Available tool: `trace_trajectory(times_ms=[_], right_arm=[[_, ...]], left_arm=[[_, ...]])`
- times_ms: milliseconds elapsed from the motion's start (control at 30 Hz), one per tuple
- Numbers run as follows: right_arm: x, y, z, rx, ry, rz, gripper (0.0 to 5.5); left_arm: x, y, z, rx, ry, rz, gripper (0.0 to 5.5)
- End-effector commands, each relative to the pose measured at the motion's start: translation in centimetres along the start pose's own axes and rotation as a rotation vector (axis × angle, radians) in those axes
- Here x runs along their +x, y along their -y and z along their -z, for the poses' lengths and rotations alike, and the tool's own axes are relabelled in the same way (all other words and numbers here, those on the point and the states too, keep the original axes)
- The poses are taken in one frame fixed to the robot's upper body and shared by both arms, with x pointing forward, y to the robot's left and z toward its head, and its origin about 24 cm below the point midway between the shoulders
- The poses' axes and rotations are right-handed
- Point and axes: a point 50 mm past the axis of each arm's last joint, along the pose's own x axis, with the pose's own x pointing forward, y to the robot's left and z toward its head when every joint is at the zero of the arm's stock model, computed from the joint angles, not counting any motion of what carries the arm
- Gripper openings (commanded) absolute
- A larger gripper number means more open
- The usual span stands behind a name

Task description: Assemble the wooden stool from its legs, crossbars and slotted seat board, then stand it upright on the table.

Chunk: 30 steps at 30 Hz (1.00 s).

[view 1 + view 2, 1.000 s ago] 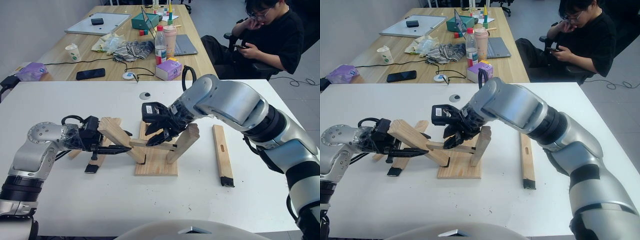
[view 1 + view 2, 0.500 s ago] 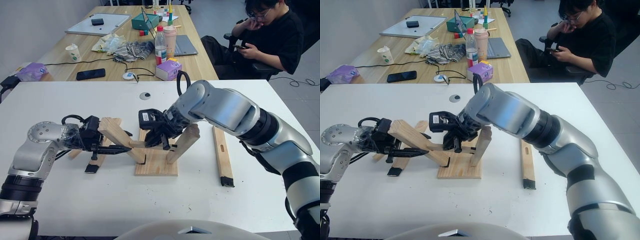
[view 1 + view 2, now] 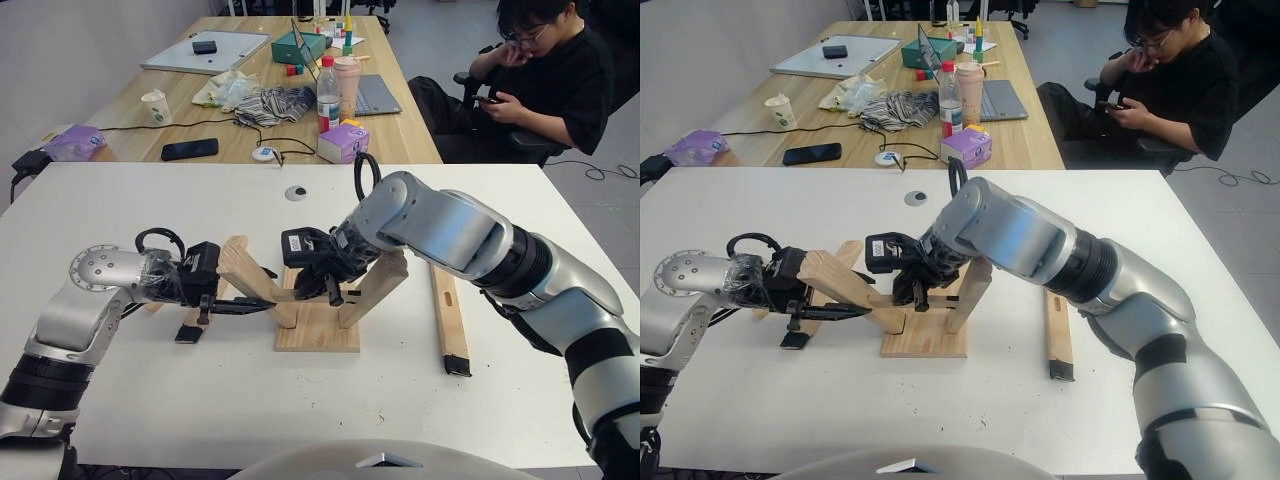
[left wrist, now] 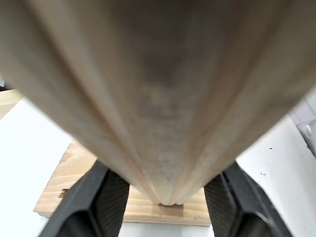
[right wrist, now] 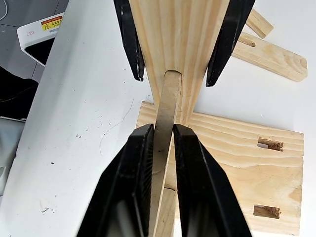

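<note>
The right gripper (image 5: 162, 143) is pinched narrow on the thin, pale wooden crossbar (image 5: 165, 106). The crossbar's far end meets the face of the chunky light-wood leg (image 5: 175, 29), which the left gripper (image 4: 165, 173) straddles at nine o'clock of the flat, slotted pine seat board (image 5: 232, 148). A second tilted wooden leg (image 3: 375, 288) leans at the board's three o'clock side. The risk, as I judge it: if the two arms push off-axis, the crossbar jams or springs out — and a sideways shove could lever either tilted leg from its slot, skidding the board across the white table (image 3: 150, 400).
</note>
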Motion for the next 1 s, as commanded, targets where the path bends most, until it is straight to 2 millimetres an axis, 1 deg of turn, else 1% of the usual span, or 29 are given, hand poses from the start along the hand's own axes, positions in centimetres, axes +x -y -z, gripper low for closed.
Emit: trace_trajectory(times_ms=[33, 133, 200, 233, 267, 367, 400, 433, 500, 533, 600, 667, 700, 767, 800, 833, 900, 933, 1000], right_arm=[[1.0, -0.4, 1.2, 0.060, -0.015, -0.017, 0.50], [0.6, -0.4, 0.9, 0.071, 0.013, -0.014, 0.49], [-0.2, -0.4, 0.2, 0.075, 0.065, -0.018, 0.49], [-1.0, -0.3, -0.4, 0.092, 0.112, -0.016, 0.49], [-2.1, 0.0, -1.1, 0.115, 0.164, -0.016, 0.49], [-6.7, 0.8, -3.0, 0.169, 0.341, -0.017, 0.49], [-8.2, 1.1, -3.4, 0.182, 0.389, -0.009, 0.80], [-9.6, 1.2, -3.5, 0.186, 0.426, 0.000, 0.94], [-12.2, 1.7, -3.3, 0.204, 0.499, 0.041, 1.30], [-13.4, 2.0, -3.1, 0.225, 0.540, 0.069, 1.57], [-15.4, 3.1, -2.1, 0.280, 0.614, 0.181, 1.96], [-16.5, 4.1, -0.7, 0.346, 0.668, 0.277, 2.22], [-16.9, 4.4, 0.2, 0.394, 0.698, 0.313, 2.43], [-17.2, 4.8, 2.3, 0.473, 0.740, 0.377, 2.74], [-17.4, 4.8, 3.2, 0.510, 0.759, 0.402, 2.98], [-17.5, 4.8, 4.3, 0.544, 0.772, 0.443, 3.01], [-17.4, 4.7, 7.1, 0.576, 0.721, 0.595, 3.01], [-16.9, 4.4, 8.4, 0.567, 0.657, 0.668, 3.01], [-15.5, 3.4, 11.2, 0.527, 0.477, 0.760, 3.01]], left_arm=[[2.3, 2.4, 5.6, -0.172, -0.327, 0.078, 2.02], [2.5, 2.9, 6.6, -0.210, -0.411, 0.100, 2.02], [2.3, 3.4, 7.6, -0.234, -0.476, 0.112, 2.02], [2.3, 3.8, 8.1, -0.247, -0.502, 0.117, 2.02], [2.2, 4.1, 8.5, -0.259, -0.526, 0.127, 2.02], [2.2, 4.9, 9.0, -0.278, -0.550, 0.148, 2.02], [2.2, 4.8, 9.0, -0.279, -0.546, 0.144, 2.02], [2.2, 4.6, 8.7, -0.278, -0.535, 0.137, 2.02], [2.2, 3.9, 8.0, -0.267, -0.506, 0.122, 2.02], [2.2, 3.6, 7.5, -0.260, -0.489, 0.117, 2.02], [2.5, 3.0, 6.5, -0.240, -0.435, 0.096, 2.02], [3.1, 2.4, 5.7, -0.229, -0.378, 0.050, 2.02], [3.4, 2.2, 5.3, -0.228, -0.348, 0.037, 2.39], [3.7, 1.9, 4.0, -0.211, -0.281, 0.032, 2.66], [3.7, 1.8, 3.3, -0.209, -0.262, 0.024, 2.88], [3.5, 1.5, 2.5, -0.205, -0.244, 0.014, 2.97], [2.7, 1.3, 1.0, -0.191, -0.223, 0.023, 3.35], [2.2, 1.4, 0.6, -0.190, -0.228, 0.025, 3.55], [0.7, 1.6, 0.9, -0.203, -0.293, 0.034, 3.90]])
